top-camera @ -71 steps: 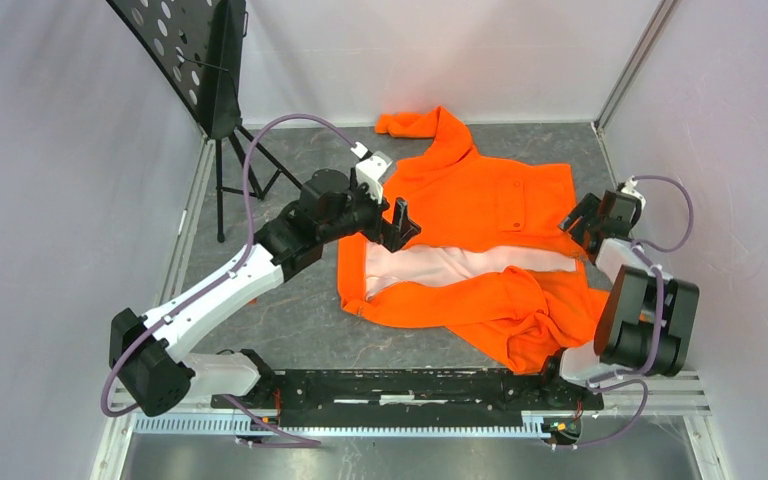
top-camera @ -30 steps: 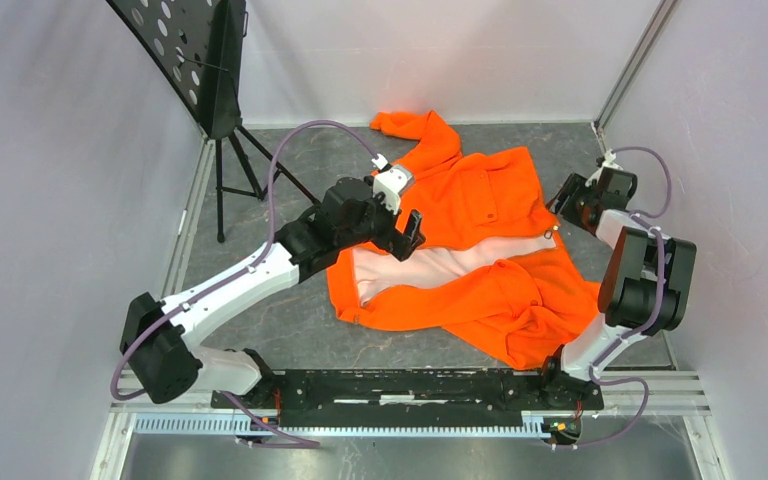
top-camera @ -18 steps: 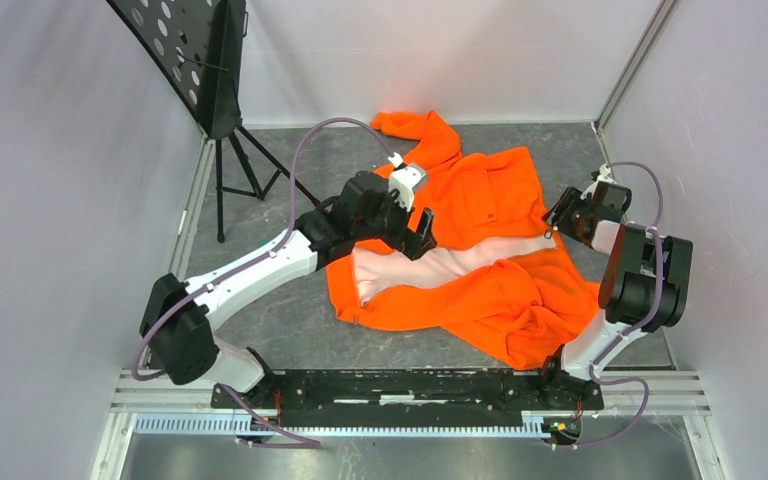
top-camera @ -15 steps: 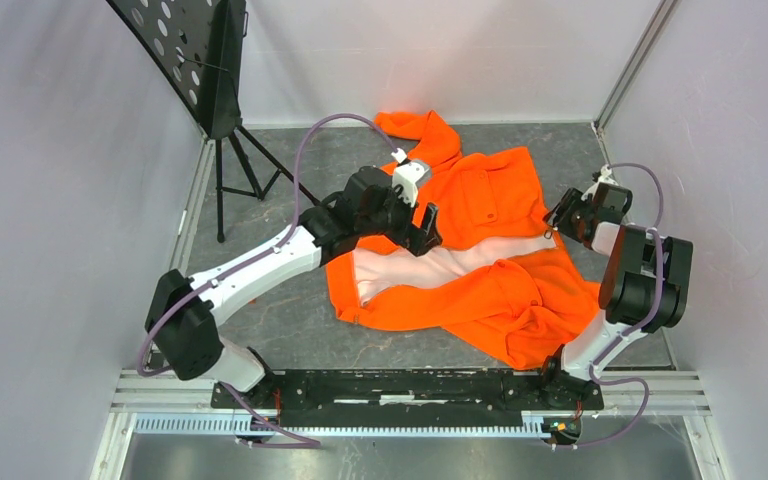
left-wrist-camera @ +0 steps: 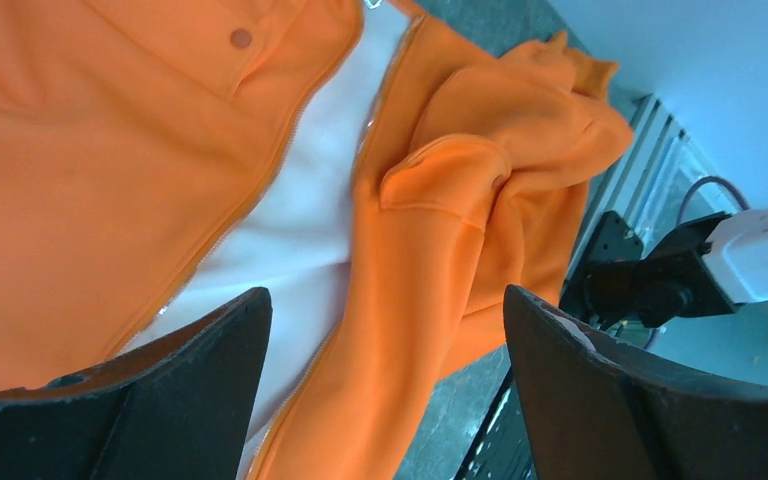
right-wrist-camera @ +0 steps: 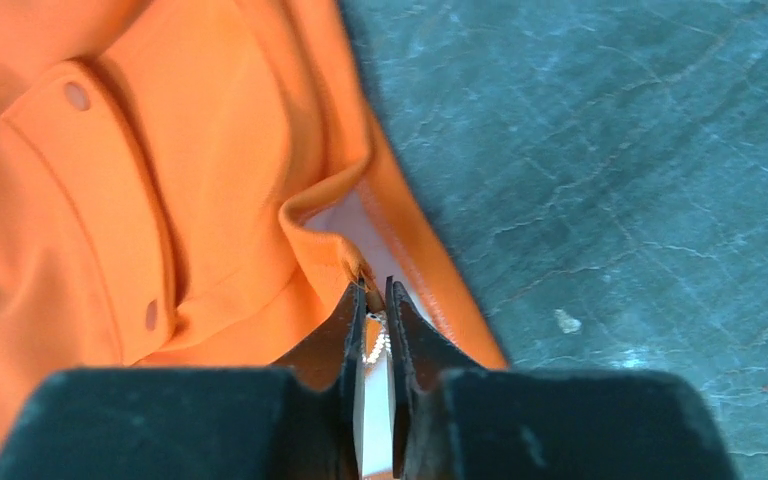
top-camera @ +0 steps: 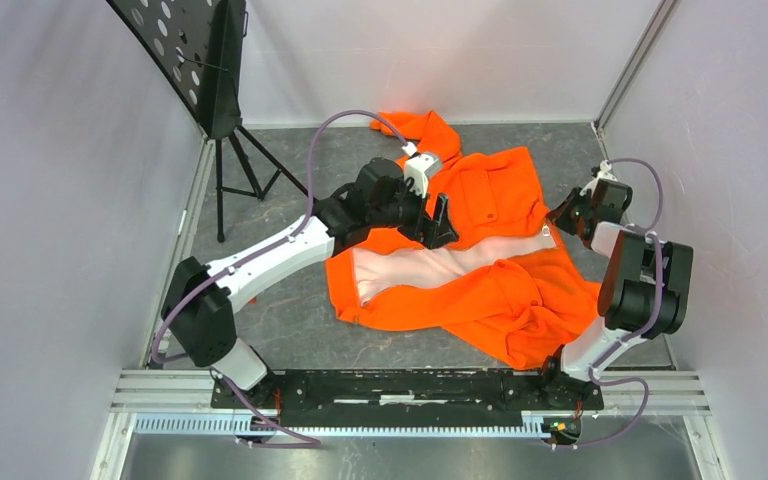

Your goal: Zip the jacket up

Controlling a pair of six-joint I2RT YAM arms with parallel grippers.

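Note:
The orange jacket (top-camera: pixel 490 200) lies unzipped on the grey floor, its pale lining (top-camera: pixel 430 265) showing in a strip along the front. My right gripper (top-camera: pixel 562 218) is at the jacket's right-hand hem. In the right wrist view its jaws (right-wrist-camera: pixel 375 290) are pinched almost together on the small brown zipper pull (right-wrist-camera: pixel 371 296), with a bead chain hanging between them. My left gripper (top-camera: pixel 443 228) hovers open above the jacket's front; in the left wrist view (left-wrist-camera: pixel 385 295) it holds nothing, and the zipper edge (left-wrist-camera: pixel 260 170) and a bunched sleeve (left-wrist-camera: pixel 480 190) lie below.
A black music stand (top-camera: pixel 215 70) on a tripod (top-camera: pixel 240 180) stands at the back left. Pale walls close in on three sides. The black base rail (top-camera: pixel 400 385) runs along the near edge. A folded sleeve (top-camera: pixel 410 122) reaches the back wall.
My left arm has stretched further right and back over the jacket, staying open. My right gripper has narrowed from open to pinched on the zipper pull at the hem.

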